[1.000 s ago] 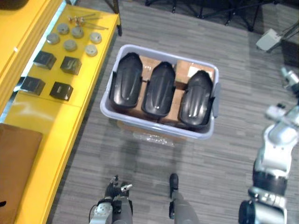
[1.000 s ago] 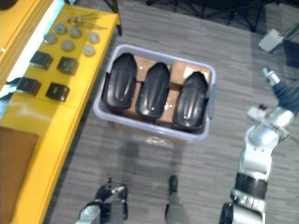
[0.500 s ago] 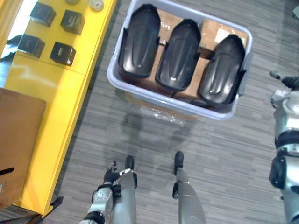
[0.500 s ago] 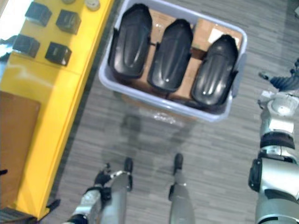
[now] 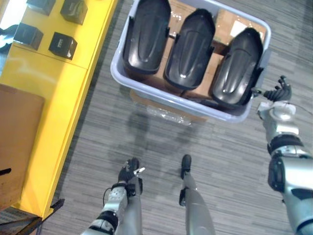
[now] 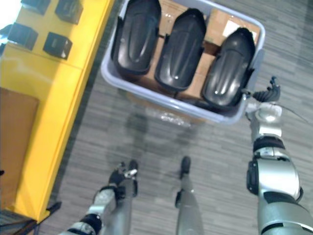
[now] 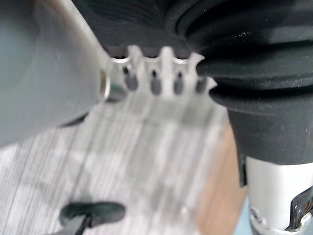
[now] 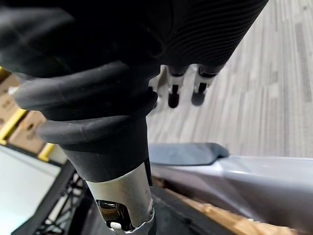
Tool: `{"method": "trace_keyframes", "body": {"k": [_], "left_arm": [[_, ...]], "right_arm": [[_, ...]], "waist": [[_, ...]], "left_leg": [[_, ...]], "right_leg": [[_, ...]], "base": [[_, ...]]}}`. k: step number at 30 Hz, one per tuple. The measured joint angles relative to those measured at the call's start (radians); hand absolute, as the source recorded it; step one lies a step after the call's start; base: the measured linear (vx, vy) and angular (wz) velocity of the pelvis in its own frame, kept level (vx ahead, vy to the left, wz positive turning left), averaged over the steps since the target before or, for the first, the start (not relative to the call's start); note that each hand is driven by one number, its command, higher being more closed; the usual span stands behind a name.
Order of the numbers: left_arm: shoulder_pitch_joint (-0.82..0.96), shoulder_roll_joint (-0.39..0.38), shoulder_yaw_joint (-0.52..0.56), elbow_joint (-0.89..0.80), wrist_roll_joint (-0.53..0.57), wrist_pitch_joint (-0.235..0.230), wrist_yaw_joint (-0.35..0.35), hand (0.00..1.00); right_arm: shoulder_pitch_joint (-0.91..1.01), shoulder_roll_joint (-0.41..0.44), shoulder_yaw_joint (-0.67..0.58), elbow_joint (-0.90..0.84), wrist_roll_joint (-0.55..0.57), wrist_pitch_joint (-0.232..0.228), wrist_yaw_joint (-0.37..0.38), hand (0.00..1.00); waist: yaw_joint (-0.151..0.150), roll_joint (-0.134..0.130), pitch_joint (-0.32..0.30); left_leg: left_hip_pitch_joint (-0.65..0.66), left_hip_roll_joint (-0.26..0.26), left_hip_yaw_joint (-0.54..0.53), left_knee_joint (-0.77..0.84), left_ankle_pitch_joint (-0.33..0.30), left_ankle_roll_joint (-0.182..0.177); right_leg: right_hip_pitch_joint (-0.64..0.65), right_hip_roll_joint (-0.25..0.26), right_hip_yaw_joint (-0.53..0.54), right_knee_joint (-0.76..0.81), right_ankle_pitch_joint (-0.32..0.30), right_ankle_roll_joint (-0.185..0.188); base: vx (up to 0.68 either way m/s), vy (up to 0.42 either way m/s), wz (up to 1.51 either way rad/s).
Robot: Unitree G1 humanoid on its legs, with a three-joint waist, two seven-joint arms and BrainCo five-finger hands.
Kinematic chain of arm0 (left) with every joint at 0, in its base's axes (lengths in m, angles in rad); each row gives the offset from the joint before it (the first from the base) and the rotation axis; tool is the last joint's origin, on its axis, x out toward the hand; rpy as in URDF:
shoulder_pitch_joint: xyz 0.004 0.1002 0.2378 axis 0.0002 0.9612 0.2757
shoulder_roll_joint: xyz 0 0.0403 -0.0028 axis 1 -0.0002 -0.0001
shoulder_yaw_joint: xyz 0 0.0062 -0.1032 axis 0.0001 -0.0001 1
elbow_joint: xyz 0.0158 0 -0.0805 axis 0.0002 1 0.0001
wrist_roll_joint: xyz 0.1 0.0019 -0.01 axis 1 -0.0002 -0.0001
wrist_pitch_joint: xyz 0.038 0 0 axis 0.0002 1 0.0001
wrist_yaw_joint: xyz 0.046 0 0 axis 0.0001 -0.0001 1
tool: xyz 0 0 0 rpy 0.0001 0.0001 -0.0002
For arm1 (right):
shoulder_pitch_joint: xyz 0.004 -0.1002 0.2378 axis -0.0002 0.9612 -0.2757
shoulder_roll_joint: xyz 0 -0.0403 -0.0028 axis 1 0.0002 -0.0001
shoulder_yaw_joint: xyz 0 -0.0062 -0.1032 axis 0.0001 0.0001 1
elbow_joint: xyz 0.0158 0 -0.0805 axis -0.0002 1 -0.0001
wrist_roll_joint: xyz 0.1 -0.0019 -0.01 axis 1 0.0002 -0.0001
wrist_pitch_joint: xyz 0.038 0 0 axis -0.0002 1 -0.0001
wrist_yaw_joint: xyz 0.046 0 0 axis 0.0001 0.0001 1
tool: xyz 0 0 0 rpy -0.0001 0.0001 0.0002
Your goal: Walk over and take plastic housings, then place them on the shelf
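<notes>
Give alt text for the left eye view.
Three black plastic housings lie side by side in a pale grey bin, the open right hand raised just beside its right end. A yellow shelf with small black boxes runs along the left.

Workshop or assembly area. Grey plastic bin holds three black moulded housings over cardboard; grey striped flooring all round the bin. Left of the bin, a yellow bench carries small black boxes.
</notes>
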Motion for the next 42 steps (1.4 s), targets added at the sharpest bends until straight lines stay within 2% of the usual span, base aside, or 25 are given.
{"method": "trace_keyframes", "body": {"k": [6, 8, 11, 14, 15, 20, 22, 26, 35, 39, 42], "left_arm": [[-0.008, 0.001, 0.000, -0.024, 0.000, -0.005, 0.000, 0.00], [-0.013, -0.001, 0.000, -0.028, -0.001, -0.005, 0.000, 0.00], [-0.014, -0.013, 0.000, -0.052, -0.018, -0.005, -0.002, 0.00], [0.001, -0.023, 0.001, -0.096, -0.033, -0.006, -0.002, 0.00], [0.007, -0.024, 0.001, -0.110, -0.034, -0.006, -0.002, 0.00], [0.025, -0.033, 0.005, -0.158, -0.039, -0.006, -0.005, 0.00], [0.036, -0.037, 0.009, -0.182, -0.040, -0.006, -0.005, 0.00], [0.038, -0.038, 0.015, -0.188, -0.040, -0.005, -0.010, 0.00], [-0.007, -0.040, 0.021, -0.107, -0.040, 0.005, -0.010, 0.00], [-0.013, -0.053, 0.020, -0.092, -0.040, 0.005, -0.007, 0.00], [-0.019, -0.062, 0.020, -0.078, -0.041, 0.002, 0.008, 0.00]], "right_arm": [[-0.028, -0.008, 0.035, 0.030, -0.004, 0.016, -0.002, 0.00], [-0.041, -0.014, 0.040, 0.030, -0.007, 0.017, -0.003, 0.00], [-0.042, -0.053, 0.077, 0.030, -0.009, 0.018, -0.009, 0.00], [-0.046, -0.091, 0.115, 0.028, -0.010, 0.020, -0.018, 0.00], [-0.048, -0.096, 0.127, 0.027, -0.010, 0.020, -0.025, 1.00], [-0.048, -0.148, 0.180, 0.017, -0.015, 0.042, -0.031, 1.00], [-0.049, -0.188, 0.201, 0.018, -0.049, 0.058, -0.036, 1.00], [-0.061, -0.207, 0.232, 0.018, -0.098, 0.085, -0.038, 1.00], [-0.064, -0.195, 0.224, 0.014, -0.245, 0.102, -0.042, 1.00], [-0.062, -0.127, 0.181, -0.022, -0.276, 0.098, -0.054, 1.00], [-0.049, -0.089, 0.139, -0.058, -0.315, 0.098, -0.097, 1.00]], "waist": [[0.017, 0.001, 0.002], [0.019, 0.007, 0.006], [0.039, 0.021, 0.009], [0.052, 0.031, 0.007], [0.053, 0.032, 0.007], [0.070, 0.038, 0.003], [0.075, 0.040, 0.002], [0.079, 0.041, 0.002], [0.079, 0.038, 0.003], [0.068, 0.032, 0.002], [0.069, 0.032, 0.002]], "left_leg": [[-0.047, -0.003, -0.019, 0.009, 0.008, -0.011], [-0.061, -0.002, -0.027, 0.015, 0.009, -0.013], [-0.083, 0.000, -0.041, 0.024, 0.009, -0.014], [-0.113, -0.001, -0.049, 0.032, 0.009, -0.015], [-0.120, 0.000, -0.050, 0.034, 0.009, -0.015], [-0.149, 0.001, -0.060, 0.040, 0.008, -0.017], [-0.161, 0.003, -0.066, 0.042, 0.009, -0.018], [-0.161, 0.013, -0.072, 0.037, 0.012, -0.025], [-0.117, 0.032, -0.076, -0.039, 0.061, -0.049], [-0.099, 0.042, -0.078, -0.052, 0.073, -0.059], [-0.095, 0.041, -0.080, -0.068, 0.089, -0.062]], "right_leg": [[-0.029, 0.003, -0.025, 0.000, -0.022, -0.033], [-0.033, 0.005, -0.027, 0.000, -0.033, -0.048], [-0.045, 0.009, -0.033, 0.000, -0.044, -0.062], [-0.065, 0.011, -0.056, 0.000, -0.047, -0.065], [-0.069, 0.011, -0.058, 0.000, -0.047, -0.064], [-0.087, 0.012, -0.083, 0.000, -0.049, -0.062], [-0.094, 0.010, -0.097, 0.006, -0.061, -0.043], [-0.096, 0.023, -0.108, 0.006, -0.061, -0.041], [-0.087, 0.032, -0.113, 0.006, -0.059, -0.039], [-0.074, 0.044, -0.109, 0.003, -0.059, -0.039], [-0.073, 0.042, -0.108, -0.001, -0.059, -0.039]], "base": [[-0.05, -0.012, 0.10], [-0.04, -0.025, 0.08], [-0.03, -0.019, 0.07], [-0.02, -0.009, 0.07], [0.00, 0.000, 0.00], [-0.01, -0.002, 0.02], [-0.02, -0.015, 0.07], [-0.01, -0.021, -0.01], [-0.03, -0.032, 0.04], [-0.06, -0.026, -0.01], [-0.06, -0.018, 0.05]]}}
